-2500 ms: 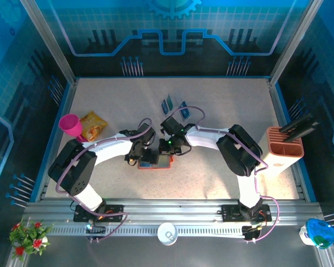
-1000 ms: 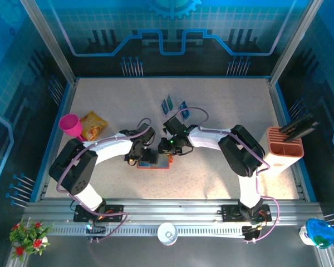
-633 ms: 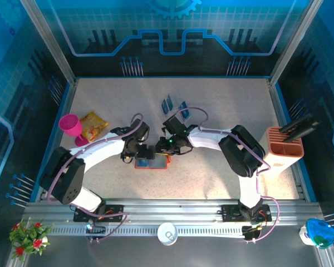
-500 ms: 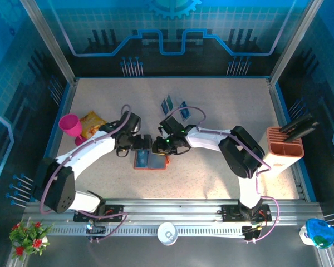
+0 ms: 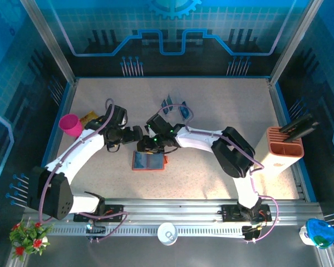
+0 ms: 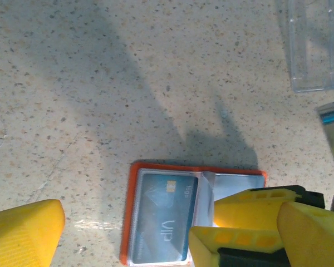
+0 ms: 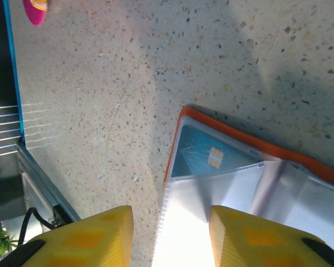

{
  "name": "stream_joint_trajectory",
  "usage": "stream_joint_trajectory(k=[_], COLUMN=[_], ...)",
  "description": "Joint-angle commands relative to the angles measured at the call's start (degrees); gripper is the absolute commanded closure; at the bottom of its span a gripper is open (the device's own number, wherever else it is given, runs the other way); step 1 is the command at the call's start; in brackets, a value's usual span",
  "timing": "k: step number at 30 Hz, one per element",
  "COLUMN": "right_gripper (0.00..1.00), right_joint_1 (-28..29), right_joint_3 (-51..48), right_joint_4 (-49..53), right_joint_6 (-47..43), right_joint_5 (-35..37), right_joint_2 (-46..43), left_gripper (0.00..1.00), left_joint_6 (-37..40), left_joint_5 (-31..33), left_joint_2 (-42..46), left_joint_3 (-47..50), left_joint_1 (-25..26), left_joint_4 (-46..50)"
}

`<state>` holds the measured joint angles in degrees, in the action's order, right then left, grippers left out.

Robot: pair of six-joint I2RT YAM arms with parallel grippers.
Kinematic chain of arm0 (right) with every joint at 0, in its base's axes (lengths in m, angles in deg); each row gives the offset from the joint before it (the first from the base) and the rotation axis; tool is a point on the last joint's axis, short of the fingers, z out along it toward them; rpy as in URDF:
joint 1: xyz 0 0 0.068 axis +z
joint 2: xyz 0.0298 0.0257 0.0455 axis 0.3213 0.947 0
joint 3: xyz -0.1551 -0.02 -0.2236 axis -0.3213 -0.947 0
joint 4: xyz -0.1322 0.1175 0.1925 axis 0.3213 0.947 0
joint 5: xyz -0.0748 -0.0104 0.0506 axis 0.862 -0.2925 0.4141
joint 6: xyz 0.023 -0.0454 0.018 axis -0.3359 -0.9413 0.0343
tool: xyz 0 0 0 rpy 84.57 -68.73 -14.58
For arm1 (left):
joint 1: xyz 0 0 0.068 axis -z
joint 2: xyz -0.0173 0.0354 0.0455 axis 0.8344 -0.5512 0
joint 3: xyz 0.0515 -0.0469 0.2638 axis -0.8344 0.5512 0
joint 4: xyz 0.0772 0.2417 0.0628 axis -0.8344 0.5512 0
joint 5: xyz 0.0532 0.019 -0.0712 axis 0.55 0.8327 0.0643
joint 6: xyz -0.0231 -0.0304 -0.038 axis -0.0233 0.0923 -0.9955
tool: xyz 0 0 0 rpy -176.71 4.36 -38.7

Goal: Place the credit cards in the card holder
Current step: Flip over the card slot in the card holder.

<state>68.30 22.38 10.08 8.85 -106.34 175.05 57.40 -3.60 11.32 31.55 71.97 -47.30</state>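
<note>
The orange card holder (image 5: 148, 162) lies open and flat on the table. A blue credit card (image 6: 161, 219) marked VIP sits inside its left clear pocket, and its chip end (image 7: 211, 158) shows under the plastic. More cards (image 5: 167, 104) stand in the clear rack behind. My right gripper (image 5: 150, 144) hangs open over the holder's upper edge, with a loose clear sleeve (image 7: 211, 194) lying between its fingers (image 7: 83, 239), untouched on one side. My left gripper (image 5: 134, 135) is open, up and left of the holder, holding nothing. Both its own and the right arm's yellow fingers (image 6: 256, 200) show in the left wrist view.
The clear plastic rack (image 6: 317, 44) stands behind the holder. A pink cup (image 5: 70, 123) and a snack bag (image 5: 89, 116) sit at the left. An orange-and-white slotted box (image 5: 284, 146) stands at the right edge. The blue table rim (image 7: 11, 67) runs along the left side.
My left gripper has left the holder and swung up and to the left. My right gripper has slid left over the holder. The holder now lies mostly uncovered, slightly further left.
</note>
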Motion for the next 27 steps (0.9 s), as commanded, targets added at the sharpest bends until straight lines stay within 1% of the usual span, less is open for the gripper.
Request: stream_joint_trajectory(k=[1, 6, 11, 16, 21, 27], right_gripper=[0.59, 0.59, 0.59, 0.58, 0.54, 0.52], right_joint_1=[1.59, 1.93, 1.81, 1.6, 1.34, 1.65], right_joint_3=[2.19, 3.18, 3.22, 2.22, 1.7, 1.64], right_joint_4=[0.16, 0.11, 0.47, 0.03, 0.56, 1.44], right_joint_6=[1.04, 1.28, 1.2, 1.03, 0.59, 0.08], right_joint_5=[-0.55, -0.71, -1.16, -1.01, -1.27, -1.36], right_joint_2=[3.72, 6.51, 7.31, 4.24, 0.33, -1.52], left_gripper=[0.01, 0.01, 0.01, 0.01, 0.01, 0.01], left_joint_6=[-0.96, -0.7, -0.64, -0.59, -0.45, -0.58], left_joint_5=[-2.36, -2.62, -3.15, -3.34, -3.68, -3.77], left_joint_2=[1.75, 1.78, 1.41, 1.54, 1.46, 1.46], left_joint_3=[-1.76, -2.18, -2.11, -1.94, -1.94, -1.93], left_joint_1=[-0.24, -0.73, -1.09, -1.27, -1.39, -1.52], left_joint_4=[0.66, 0.75, 0.65, 0.62, 0.48, 0.31])
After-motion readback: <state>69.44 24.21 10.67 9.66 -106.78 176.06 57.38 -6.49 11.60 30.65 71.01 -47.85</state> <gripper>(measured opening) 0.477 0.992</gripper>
